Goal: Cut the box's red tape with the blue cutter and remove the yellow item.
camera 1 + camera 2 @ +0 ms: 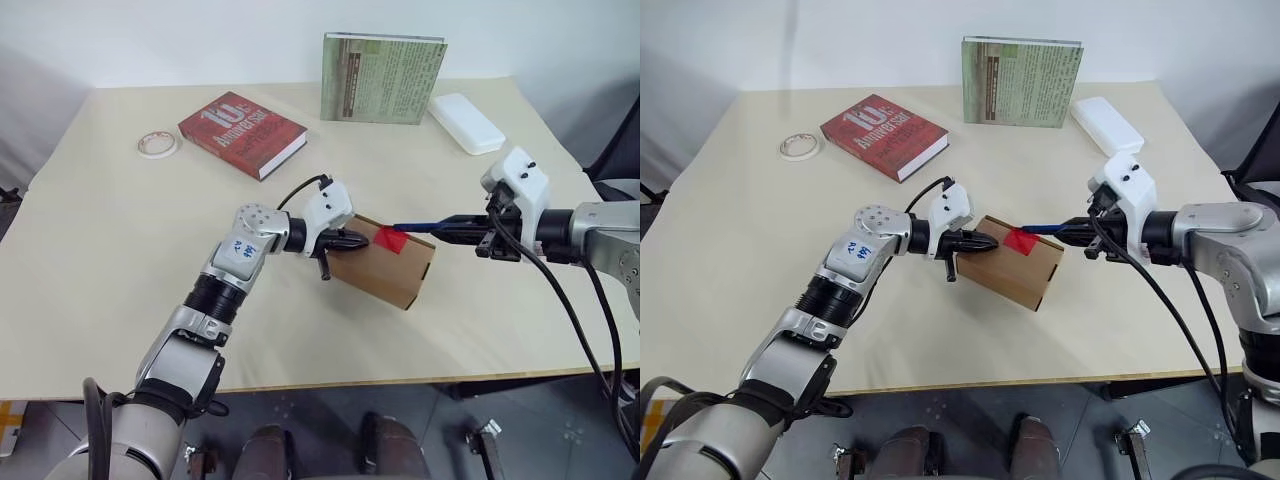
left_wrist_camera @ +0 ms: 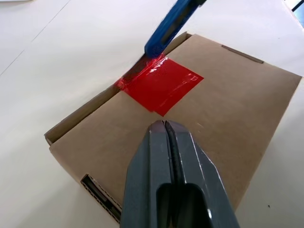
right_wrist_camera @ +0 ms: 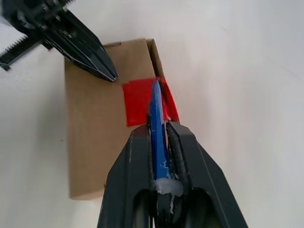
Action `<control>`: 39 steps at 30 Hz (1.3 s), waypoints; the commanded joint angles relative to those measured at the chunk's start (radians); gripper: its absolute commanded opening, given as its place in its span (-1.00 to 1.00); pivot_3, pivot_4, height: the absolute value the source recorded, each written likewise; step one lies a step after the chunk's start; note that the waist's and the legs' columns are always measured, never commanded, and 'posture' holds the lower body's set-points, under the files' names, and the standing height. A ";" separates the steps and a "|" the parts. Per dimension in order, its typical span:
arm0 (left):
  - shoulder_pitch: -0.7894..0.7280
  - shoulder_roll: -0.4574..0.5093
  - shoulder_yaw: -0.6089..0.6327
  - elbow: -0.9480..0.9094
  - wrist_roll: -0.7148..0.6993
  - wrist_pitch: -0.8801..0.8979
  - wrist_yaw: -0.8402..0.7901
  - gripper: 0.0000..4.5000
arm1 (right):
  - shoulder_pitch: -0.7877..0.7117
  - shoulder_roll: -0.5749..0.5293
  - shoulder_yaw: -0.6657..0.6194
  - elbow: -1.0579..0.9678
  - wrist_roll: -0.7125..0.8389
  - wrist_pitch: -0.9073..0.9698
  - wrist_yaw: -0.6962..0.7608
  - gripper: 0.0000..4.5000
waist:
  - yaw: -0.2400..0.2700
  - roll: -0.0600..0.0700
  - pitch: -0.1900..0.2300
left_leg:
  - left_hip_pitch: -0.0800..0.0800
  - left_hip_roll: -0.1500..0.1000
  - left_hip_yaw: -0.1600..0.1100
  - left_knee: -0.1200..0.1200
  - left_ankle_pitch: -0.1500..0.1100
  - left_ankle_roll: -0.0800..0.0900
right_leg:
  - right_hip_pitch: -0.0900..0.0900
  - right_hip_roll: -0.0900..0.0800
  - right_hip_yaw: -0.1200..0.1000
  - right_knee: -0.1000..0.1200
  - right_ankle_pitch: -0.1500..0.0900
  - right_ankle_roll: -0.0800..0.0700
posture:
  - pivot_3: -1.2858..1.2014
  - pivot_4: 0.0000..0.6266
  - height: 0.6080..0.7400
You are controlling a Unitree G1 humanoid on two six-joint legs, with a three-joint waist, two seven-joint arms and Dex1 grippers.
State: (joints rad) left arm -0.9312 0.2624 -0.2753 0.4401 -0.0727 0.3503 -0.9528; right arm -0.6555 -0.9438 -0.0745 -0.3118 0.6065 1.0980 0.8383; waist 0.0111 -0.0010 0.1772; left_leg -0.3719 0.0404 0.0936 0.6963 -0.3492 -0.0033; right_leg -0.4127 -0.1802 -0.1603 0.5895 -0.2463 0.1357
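Observation:
The brown cardboard box (image 1: 385,265) lies flat near the middle of the table, its lid down. A red tape (image 1: 391,239) patch sits over the lid's far edge. My left gripper (image 1: 362,239) is shut, its tips pressing on the lid just left of the tape. My right gripper (image 1: 455,226) is shut on the blue cutter (image 1: 418,226), whose tip rests at the tape's edge (image 2: 153,59) over the seam. The yellow item is hidden.
A red hardcover book (image 1: 242,133) and a white tape roll (image 1: 157,145) lie at the back left. A green book (image 1: 383,78) stands at the back, with a flat white case (image 1: 466,122) to its right.

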 commanded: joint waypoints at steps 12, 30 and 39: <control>0.036 0.023 -0.017 0.009 0.031 0.042 0.008 -0.99 | 0.003 0.034 0.021 0.062 -0.059 -0.113 -0.019 -0.93 | 0.001 0.000 0.000 | 0.000 0.000 0.000 0.000 0.000 0.000 | 0.000 0.000 0.000 0.000 0.000 0.000 | 0.03 -0.52 1.00; 0.031 0.019 -0.016 0.022 0.030 0.037 0.014 -0.99 | 0.179 -0.105 -0.120 -0.020 -0.022 -0.073 0.004 -0.93 | 0.013 0.000 0.000 | 0.000 0.000 0.000 0.001 -0.001 0.001 | 0.002 0.000 0.000 -0.001 0.000 0.000 | 0.03 -0.52 1.00; 0.025 0.018 -0.016 0.030 0.031 0.034 0.012 -0.99 | 0.196 -0.082 -0.173 -0.042 0.007 -0.063 -0.031 -0.93 | 0.012 0.000 0.000 | 0.000 0.000 0.000 0.002 -0.001 0.001 | 0.001 0.000 0.001 -0.001 0.000 0.000 | 0.03 -0.52 1.00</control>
State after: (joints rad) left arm -0.9286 0.2708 -0.2718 0.4359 -0.0729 0.3665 -0.9450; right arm -0.4378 -1.0339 -0.1964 -0.3234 0.6035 1.0323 0.8354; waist 0.0234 -0.0011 0.1772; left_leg -0.3715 0.0403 0.0936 0.6980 -0.3498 -0.0022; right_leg -0.4112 -0.1803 -0.1598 0.5889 -0.2461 0.1357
